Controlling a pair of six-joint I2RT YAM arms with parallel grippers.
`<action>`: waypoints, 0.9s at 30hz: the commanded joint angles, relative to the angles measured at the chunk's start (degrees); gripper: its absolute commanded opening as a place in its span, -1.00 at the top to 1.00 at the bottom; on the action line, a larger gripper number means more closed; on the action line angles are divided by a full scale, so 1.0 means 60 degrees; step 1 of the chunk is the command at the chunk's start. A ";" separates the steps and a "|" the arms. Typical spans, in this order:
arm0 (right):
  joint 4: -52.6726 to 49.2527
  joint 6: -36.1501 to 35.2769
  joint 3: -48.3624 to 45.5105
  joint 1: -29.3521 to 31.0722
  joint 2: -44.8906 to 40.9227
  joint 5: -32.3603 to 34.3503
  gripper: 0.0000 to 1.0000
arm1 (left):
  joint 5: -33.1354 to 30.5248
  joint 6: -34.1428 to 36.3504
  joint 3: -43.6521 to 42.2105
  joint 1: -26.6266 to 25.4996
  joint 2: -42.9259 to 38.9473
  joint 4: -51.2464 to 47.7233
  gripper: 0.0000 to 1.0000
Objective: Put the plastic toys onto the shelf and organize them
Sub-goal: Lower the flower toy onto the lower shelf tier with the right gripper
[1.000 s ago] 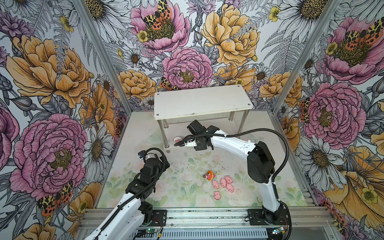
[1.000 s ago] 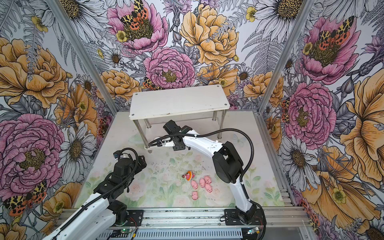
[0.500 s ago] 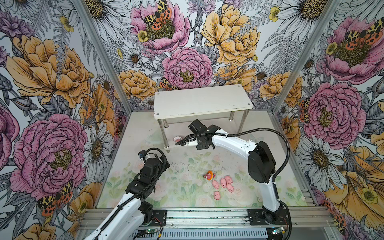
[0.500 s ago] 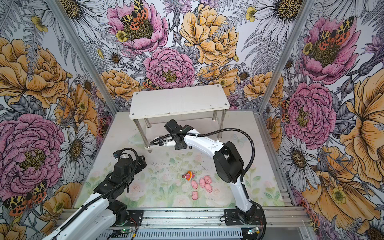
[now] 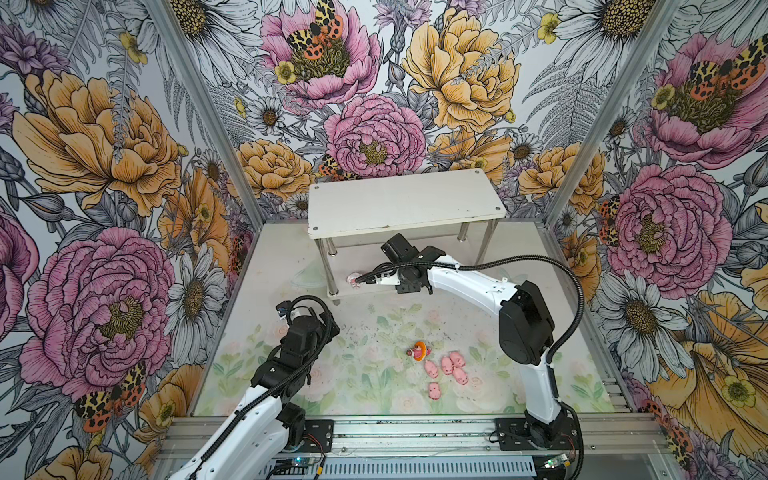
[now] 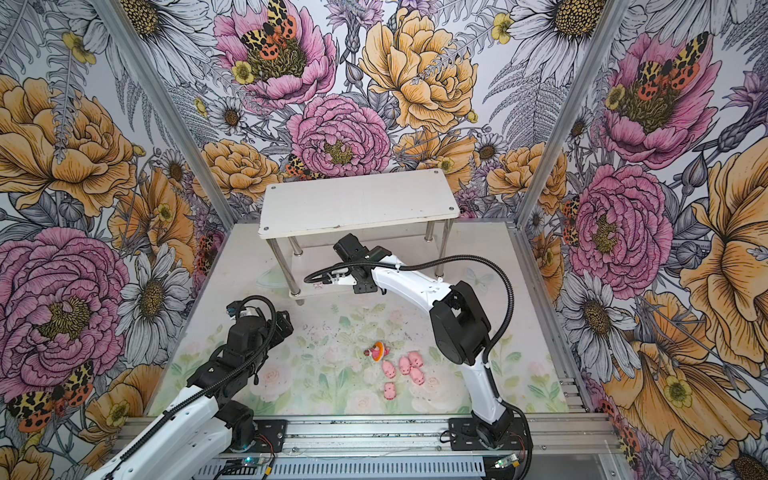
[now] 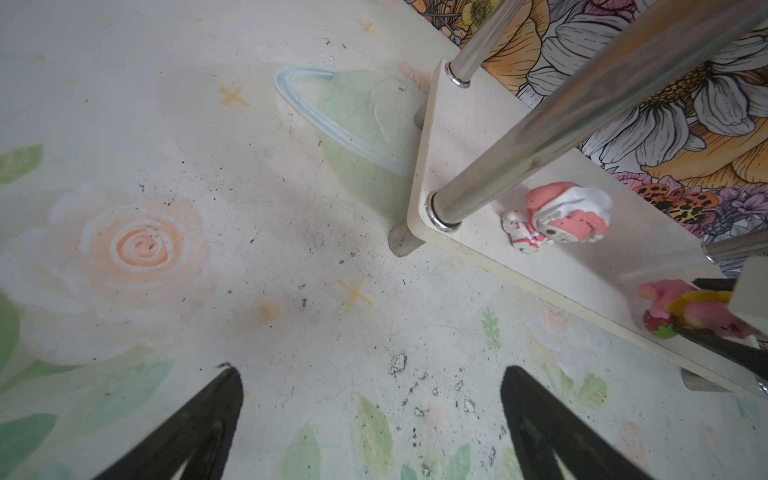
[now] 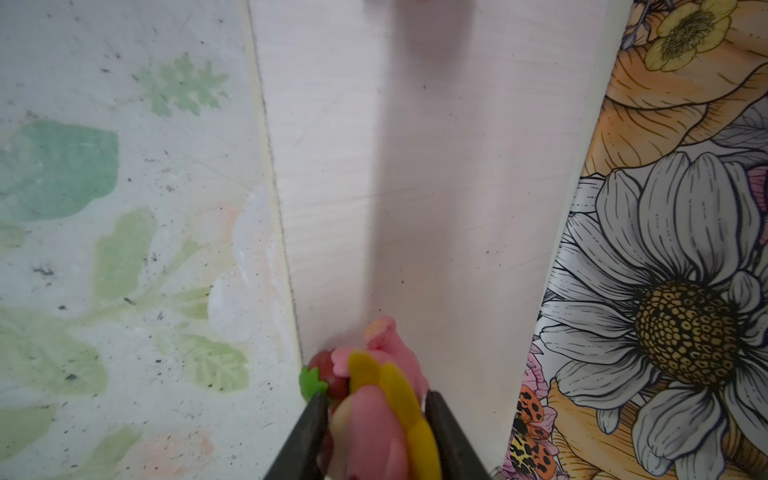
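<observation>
- Top views both show the shelf (image 5: 407, 203) at the back of the table (image 5: 357, 386), unmoved over the last second; its upper board is bare, and its lower tier carries one toy.
- Reaching across, the right arm (image 5: 469, 282) has crept slightly deeper toward the lower tier at the shelf's left end; the left arm (image 5: 291, 365) has not stirred, and the left gripper (image 7: 370, 370) is spread wide over bare table, holding nothing.
- Clamped in the right gripper (image 8: 376, 401) is the pink figure with a yellow band, poised at the lower tier's front edge; whether it touches the board cannot be told.
- Beside the front left leg (image 7: 540, 137) the white-hooded figure (image 7: 565, 216) sits on the lower tier, where it was a second ago; it is near the incoming toy but apart from it.
- On the table by the right arm's base, the orange figure (image 5: 419, 350) and the five pink pigs (image 5: 446, 365) are clustered as before; none has shifted.
- Judged from this, a second toy is about to be set down and six remain; releasing so close to the edge could tip it off.
</observation>
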 commanded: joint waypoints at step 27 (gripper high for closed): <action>0.0265 0.0150 0.0427 -0.0011 0.0591 -0.0459 0.23 | 0.0198 -0.0089 0.0299 0.0075 0.0512 0.0490 -0.97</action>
